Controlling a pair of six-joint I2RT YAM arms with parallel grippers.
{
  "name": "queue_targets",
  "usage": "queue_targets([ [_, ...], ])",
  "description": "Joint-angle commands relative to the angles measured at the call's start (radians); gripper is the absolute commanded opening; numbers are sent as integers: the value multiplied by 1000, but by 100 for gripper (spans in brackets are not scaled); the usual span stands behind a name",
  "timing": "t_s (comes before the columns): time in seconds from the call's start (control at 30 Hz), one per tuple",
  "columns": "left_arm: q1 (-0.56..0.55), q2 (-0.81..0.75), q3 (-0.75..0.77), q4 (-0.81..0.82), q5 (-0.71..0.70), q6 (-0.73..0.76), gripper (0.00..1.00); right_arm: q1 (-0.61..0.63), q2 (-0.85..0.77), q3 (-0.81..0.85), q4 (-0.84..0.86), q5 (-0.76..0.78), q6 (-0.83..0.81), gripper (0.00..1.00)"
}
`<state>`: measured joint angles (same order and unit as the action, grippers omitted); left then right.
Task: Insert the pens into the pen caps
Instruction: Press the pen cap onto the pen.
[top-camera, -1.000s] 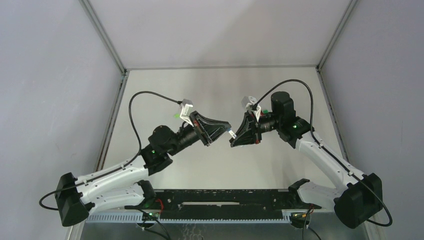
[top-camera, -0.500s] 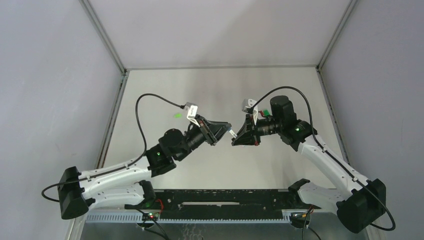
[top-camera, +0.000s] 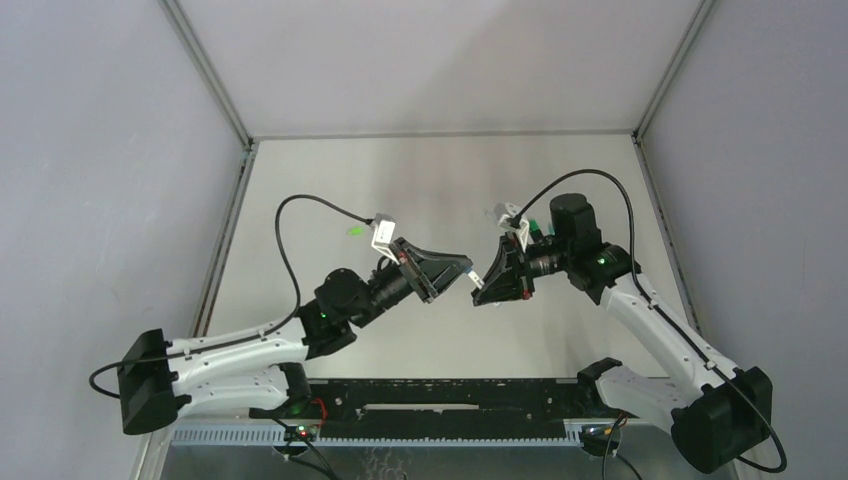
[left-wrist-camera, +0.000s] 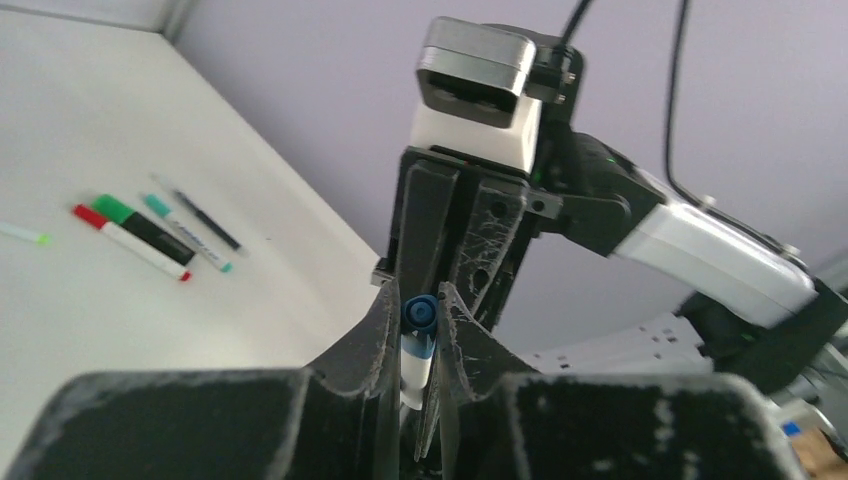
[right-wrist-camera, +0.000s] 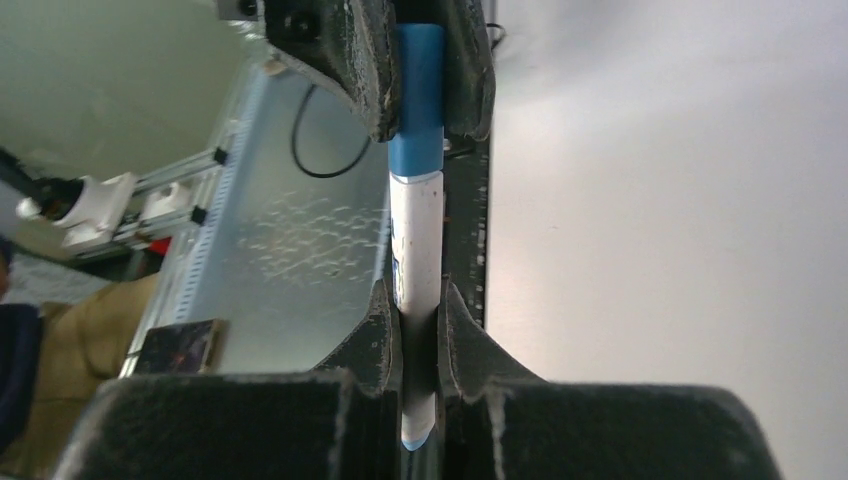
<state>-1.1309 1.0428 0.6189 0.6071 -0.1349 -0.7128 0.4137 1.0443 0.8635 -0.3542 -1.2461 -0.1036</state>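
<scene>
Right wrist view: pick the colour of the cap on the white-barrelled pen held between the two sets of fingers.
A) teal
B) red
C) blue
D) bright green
C: the cap pinched between the fingers of the left gripper at the top of the view is plainly blue, sitting on the end of the white pen.
</scene>
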Motion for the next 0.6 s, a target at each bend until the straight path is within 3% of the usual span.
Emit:
queue_targets([
  [0.0, -81, 51, -78, -238, 495, -57, 0, -24, -10, 39, 296, -3, 85, 0],
  [0.13, -86, 170, -22, -359, 508, -42, 0, 7, -25, 72, 168, 177, -56, 0],
  [0.4, -130, 340, 146, -733, 327, -24, 0, 55, -37, 102, 91, 546, -164, 0],
  [0.57, -160, 298, 133, -782, 317, -14, 0, 22, -45, 104, 100, 552, -137, 0],
])
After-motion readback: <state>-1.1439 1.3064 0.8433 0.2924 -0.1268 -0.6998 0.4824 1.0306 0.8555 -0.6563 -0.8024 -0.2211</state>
